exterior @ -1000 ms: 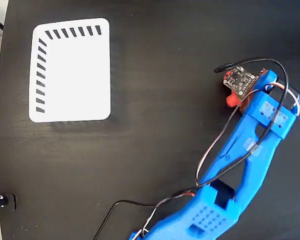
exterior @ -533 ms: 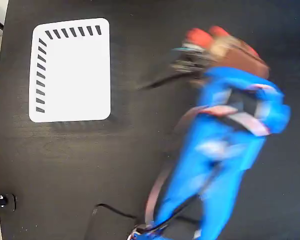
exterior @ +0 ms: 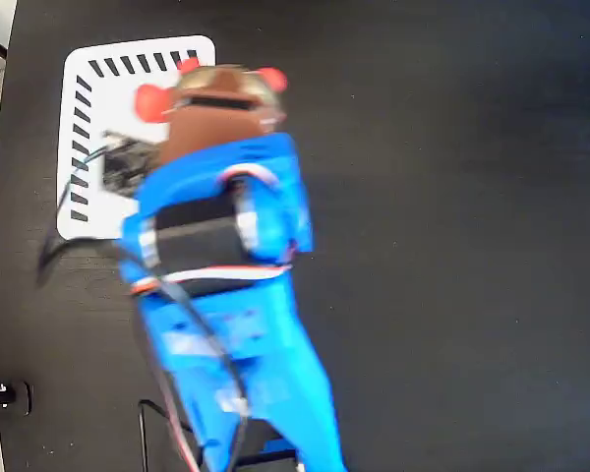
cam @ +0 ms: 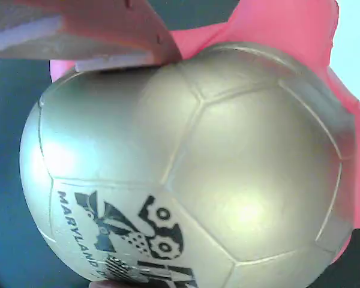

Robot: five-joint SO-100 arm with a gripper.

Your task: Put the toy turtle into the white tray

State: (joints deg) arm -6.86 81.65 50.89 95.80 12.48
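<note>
- Toy turtle, wrist view: fills nearly the whole picture. Domed grey-gold shell, smooth with a soft sheen, divided by thin seams into panels; dark printed mark low on the shell with the word "MARYLAND". Red body parts show at the top right and along the right edge.
- My gripper, fixed view: closed on the toy turtle, held up at the tip of my arm. In the wrist view one of my fingers, reddish with a pale flat edge, presses on the shell's upper left.
- Fixed view only: the turtle hangs over the upper right part of the white tray, its red limbs sticking out left and right. Motion blur softens the outlines.
- White tray: flat, rectangular, rounded corners; short dark slanted slots along its top and left edges. My arm covers most of its right side.
- Arm: blue plastic with bare wires looped on the outside.
- Black table: matte, with a wide bare stretch right of the arm. The tray sits close to the table's left edge.
</note>
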